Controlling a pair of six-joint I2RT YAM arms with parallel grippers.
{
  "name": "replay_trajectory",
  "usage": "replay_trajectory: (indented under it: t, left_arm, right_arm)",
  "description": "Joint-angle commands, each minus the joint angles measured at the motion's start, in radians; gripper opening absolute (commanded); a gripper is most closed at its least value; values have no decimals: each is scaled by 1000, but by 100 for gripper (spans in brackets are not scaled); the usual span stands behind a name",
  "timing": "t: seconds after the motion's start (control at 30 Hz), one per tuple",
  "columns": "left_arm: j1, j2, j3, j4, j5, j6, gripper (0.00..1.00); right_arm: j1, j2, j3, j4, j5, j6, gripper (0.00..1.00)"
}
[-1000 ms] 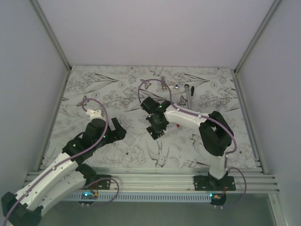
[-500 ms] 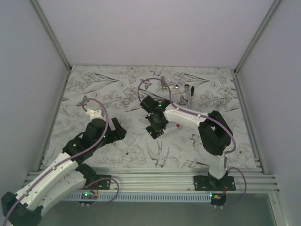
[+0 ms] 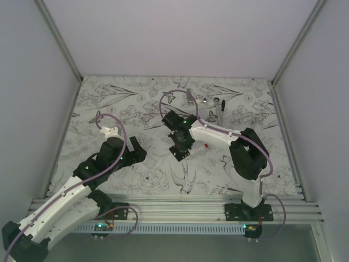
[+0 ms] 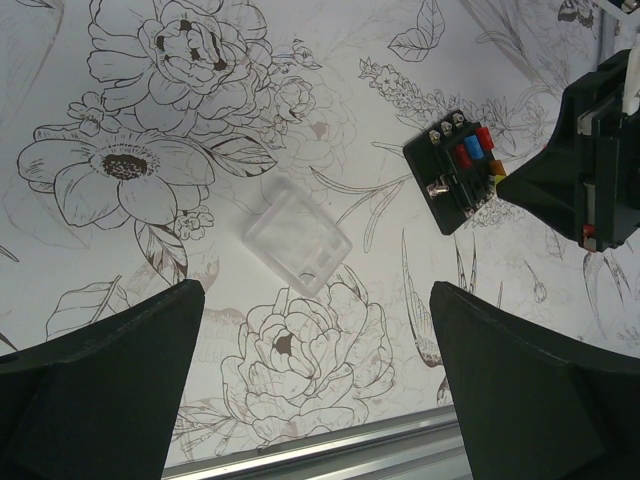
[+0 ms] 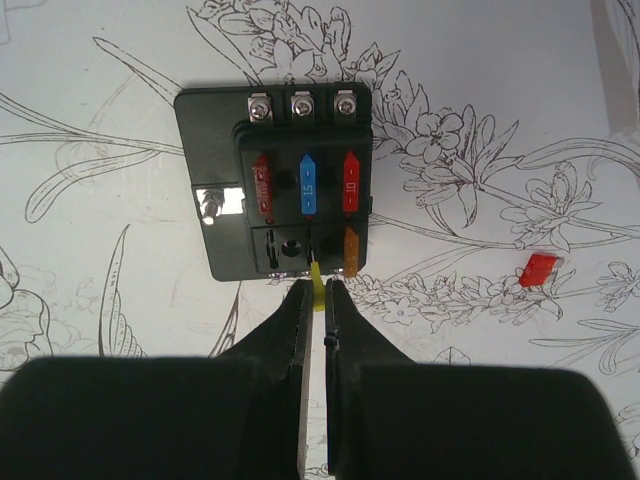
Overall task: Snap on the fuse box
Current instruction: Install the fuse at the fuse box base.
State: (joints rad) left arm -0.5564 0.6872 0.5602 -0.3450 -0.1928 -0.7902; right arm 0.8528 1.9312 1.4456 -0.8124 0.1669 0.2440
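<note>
Right gripper (image 5: 313, 290) pinching yellow fuse (image 5: 317, 284), at fuse box (image 5: 225, 180) edge, left gripper (image 4: 315, 295) splayed wide

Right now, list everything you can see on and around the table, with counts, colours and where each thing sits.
fuse box: one, black, mid-table
seated fuses: four, two red, one blue, one orange, in the fuse box's slots
yellow fuse: one, yellow, at the box's near edge
loose red fuse: one, red, on the table right of the box
clear cover: one, transparent, flat on the table, apart from the box
ratchet wrench: one, silver, far side
small metal parts: two, silver, beside the wrench, too small to identify
table: one, white, floral print
left gripper: black, open, empty, over the clear cover
right gripper: black, shut on the yellow fuse
</note>
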Motion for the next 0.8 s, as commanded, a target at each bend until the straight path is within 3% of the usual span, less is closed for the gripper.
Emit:
replay_trajectory:
  t: [0.0,0.4,0.6,0.77]
  left_arm:
    - [4,0,18,-28,-1,19,100]
    - [4,-2,18,-29,2,19,100]
    - [4,-1,18,-29,5,18,100]
    - [4,0,18,-29,6,17,100]
  right_arm:
    - [-8,24,36,2,11,6,0]
    - [-8,57,52,-1,8,4,0]
    - [-7,54,59,0,-1,0,22]
    - [-7,48,58,13,-8,0,33]
